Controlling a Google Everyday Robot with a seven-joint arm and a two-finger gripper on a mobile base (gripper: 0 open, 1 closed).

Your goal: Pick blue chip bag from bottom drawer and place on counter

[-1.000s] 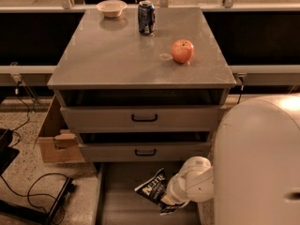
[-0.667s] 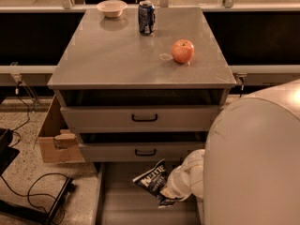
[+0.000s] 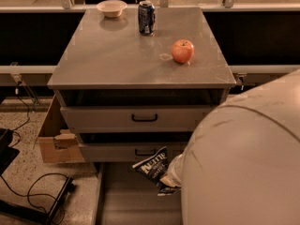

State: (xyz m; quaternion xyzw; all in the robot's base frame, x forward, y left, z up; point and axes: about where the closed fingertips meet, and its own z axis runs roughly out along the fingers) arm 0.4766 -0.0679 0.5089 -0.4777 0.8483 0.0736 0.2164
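The blue chip bag (image 3: 152, 165), dark blue with a white label panel, hangs tilted above the floor of the open bottom drawer (image 3: 133, 203), in front of the middle drawer's face. My gripper (image 3: 168, 178) is shut on the bag's right lower edge; only its white wrist shows beside my bulky white arm (image 3: 248, 163), which hides the rest. The counter (image 3: 126, 55), the grey cabinet top, lies above and behind.
On the counter stand a red apple (image 3: 183, 50), a blue soda can (image 3: 146, 17) and a small bowl (image 3: 111, 7). Two upper drawers with black handles (image 3: 144, 118) are slightly open. A cardboard box (image 3: 55, 142) and cables (image 3: 33, 191) lie at the left on the floor.
The bag has risen from the drawer floor and moved up with my gripper. My arm has swung further into the view and covers more of the right side.
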